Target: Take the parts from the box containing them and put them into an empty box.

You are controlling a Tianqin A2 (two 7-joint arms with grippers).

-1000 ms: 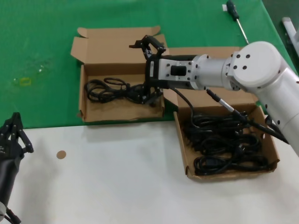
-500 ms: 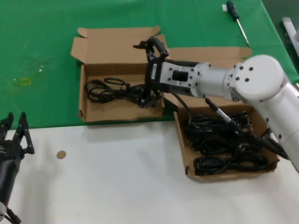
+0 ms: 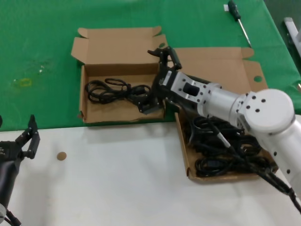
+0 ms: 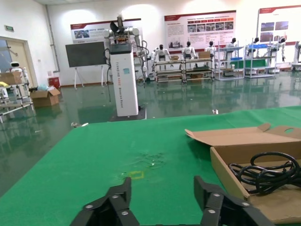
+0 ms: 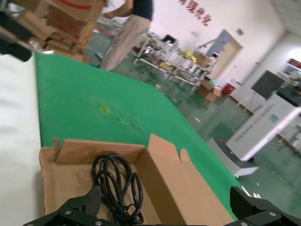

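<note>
The smaller cardboard box lies on the green cloth with one looped black cord inside. My right gripper hangs open over that box's right wall, its lower finger beside the cord's plug and nothing held. In the right wrist view the same cord rests on the box floor between the wide-spread fingers. The wider box on the right holds several more cords, partly hidden by my right arm. My left gripper waits open at the near left, above the white table.
A green-handled screwdriver lies on the green cloth at the far right. A white tabletop covers the near half, with a small brown disc on it. The left wrist view shows the smaller box with the cord off to one side.
My right arm has drawn back toward the wider box and its gripper has turned, leaving the cord lying in the smaller box. The left gripper has opened wider.
</note>
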